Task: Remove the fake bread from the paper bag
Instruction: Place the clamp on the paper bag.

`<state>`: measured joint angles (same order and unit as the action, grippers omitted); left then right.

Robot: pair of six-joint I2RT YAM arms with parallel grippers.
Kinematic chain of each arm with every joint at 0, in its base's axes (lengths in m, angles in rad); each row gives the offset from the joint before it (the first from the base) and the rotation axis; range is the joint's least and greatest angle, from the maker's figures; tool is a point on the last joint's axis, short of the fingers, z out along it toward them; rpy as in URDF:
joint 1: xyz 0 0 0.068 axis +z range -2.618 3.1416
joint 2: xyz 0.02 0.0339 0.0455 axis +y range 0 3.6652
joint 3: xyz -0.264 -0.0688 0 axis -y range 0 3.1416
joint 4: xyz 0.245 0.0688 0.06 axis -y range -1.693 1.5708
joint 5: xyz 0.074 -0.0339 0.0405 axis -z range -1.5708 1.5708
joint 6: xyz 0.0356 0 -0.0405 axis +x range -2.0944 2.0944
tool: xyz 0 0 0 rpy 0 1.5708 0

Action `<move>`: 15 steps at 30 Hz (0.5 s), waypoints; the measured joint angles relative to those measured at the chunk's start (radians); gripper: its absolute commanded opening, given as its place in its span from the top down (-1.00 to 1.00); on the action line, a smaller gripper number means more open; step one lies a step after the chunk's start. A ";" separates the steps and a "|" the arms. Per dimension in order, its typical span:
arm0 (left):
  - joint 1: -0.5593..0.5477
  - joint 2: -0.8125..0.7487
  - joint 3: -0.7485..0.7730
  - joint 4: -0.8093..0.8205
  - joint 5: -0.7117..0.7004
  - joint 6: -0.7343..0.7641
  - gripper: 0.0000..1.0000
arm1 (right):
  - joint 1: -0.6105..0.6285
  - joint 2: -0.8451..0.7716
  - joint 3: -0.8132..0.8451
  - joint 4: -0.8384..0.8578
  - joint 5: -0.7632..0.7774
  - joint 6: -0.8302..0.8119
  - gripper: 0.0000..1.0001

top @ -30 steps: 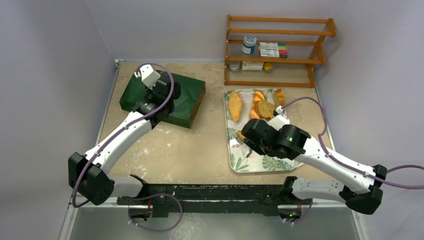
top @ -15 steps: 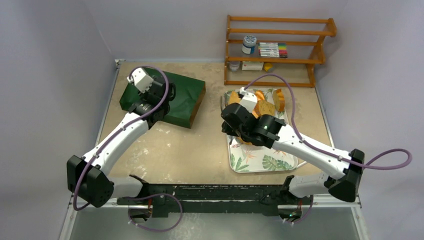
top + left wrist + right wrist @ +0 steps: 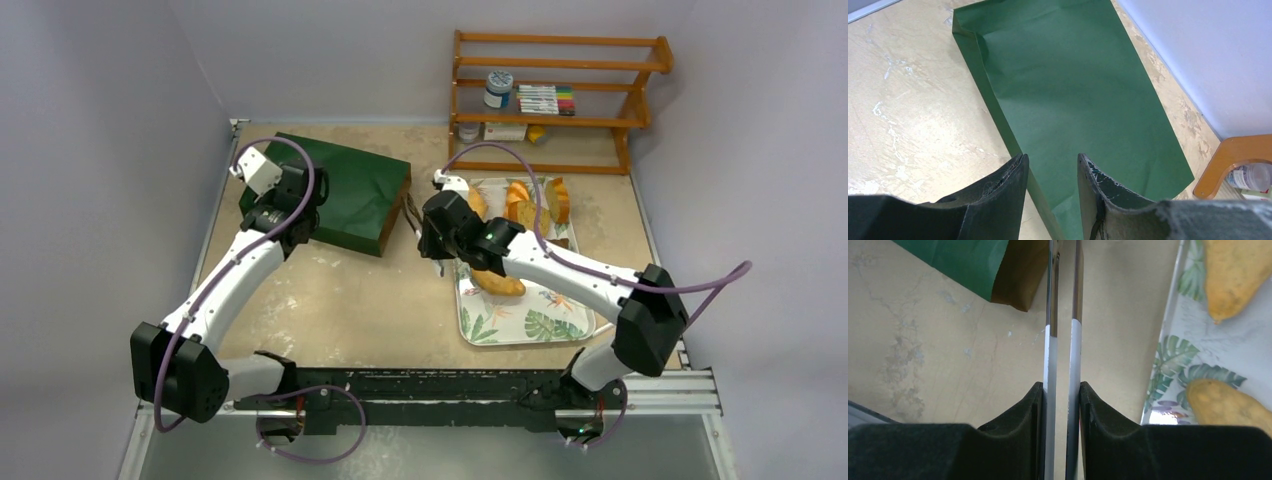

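Note:
The dark green paper bag [image 3: 335, 190] lies flat at the back left, its brown mouth [image 3: 1018, 285] facing the tray. My left gripper [image 3: 288, 192] hovers over the bag's left part [image 3: 1073, 85], open and empty [image 3: 1050, 157]. My right gripper [image 3: 430, 228] is shut on a pair of thin metal tongs [image 3: 1063, 315] whose narrowly parted tips reach toward the bag's mouth with nothing between them. Fake bread lies on the leaf-patterned tray [image 3: 530, 322]: an orange loaf [image 3: 497, 283], another loaf [image 3: 472, 200] and brown slices [image 3: 522, 205]. Two loaves show in the right wrist view [image 3: 1233, 275] [image 3: 1228, 407].
A wooden shelf [image 3: 555, 100] with a jar, markers and small boxes stands at the back right, close behind the tray. Walls close in the table on the left and back. Bare tabletop [image 3: 340, 300] lies between bag and arm bases.
My right arm has swung left from over the tray to the bag's mouth, uncovering a loaf on the tray. My left gripper has slid left along the bag.

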<state>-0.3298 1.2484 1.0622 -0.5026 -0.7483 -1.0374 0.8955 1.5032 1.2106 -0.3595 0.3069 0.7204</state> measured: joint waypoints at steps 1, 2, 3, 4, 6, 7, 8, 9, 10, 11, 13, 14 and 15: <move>0.003 0.000 0.000 0.000 0.001 0.000 0.20 | 0.000 0.011 -0.001 0.011 -0.011 -0.008 0.56; 0.005 0.000 0.000 0.000 0.002 0.000 0.20 | -0.001 0.025 -0.002 0.027 -0.022 -0.019 0.56; 0.007 0.000 0.000 0.000 0.002 0.000 0.20 | -0.002 0.038 -0.002 0.042 -0.035 -0.030 0.56; 0.009 0.000 0.000 0.000 0.003 0.000 0.20 | -0.002 0.047 -0.002 0.054 -0.043 -0.037 0.56; 0.010 0.000 0.000 0.000 0.003 0.001 0.20 | -0.005 0.069 -0.002 0.079 -0.059 -0.052 0.57; 0.011 0.000 0.000 0.000 0.004 0.001 0.20 | -0.005 0.077 -0.002 0.087 -0.066 -0.057 0.57; 0.011 0.000 0.000 0.000 0.005 0.001 0.20 | -0.006 0.090 -0.002 0.100 -0.072 -0.065 0.57; 0.012 0.000 0.000 0.000 0.005 0.001 0.20 | -0.006 0.098 -0.002 0.111 -0.078 -0.069 0.57; 0.013 0.000 0.000 0.000 0.005 0.002 0.20 | -0.006 0.109 -0.002 0.123 -0.088 -0.075 0.57; 0.015 0.000 0.000 0.000 0.006 0.002 0.20 | -0.006 0.117 -0.002 0.133 -0.092 -0.078 0.57; 0.016 0.000 0.000 0.000 0.007 0.005 0.20 | -0.006 0.138 -0.002 0.153 -0.105 -0.085 0.57; 0.016 0.000 0.000 0.000 0.008 0.008 0.20 | -0.006 0.147 -0.002 0.163 -0.115 -0.089 0.57; 0.016 0.000 -0.001 0.000 0.008 0.008 0.20 | -0.006 0.155 -0.002 0.173 -0.121 -0.093 0.57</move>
<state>-0.3134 1.2488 1.0615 -0.5030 -0.7403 -1.0290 0.8890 1.6585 1.2087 -0.1867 0.1860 0.6277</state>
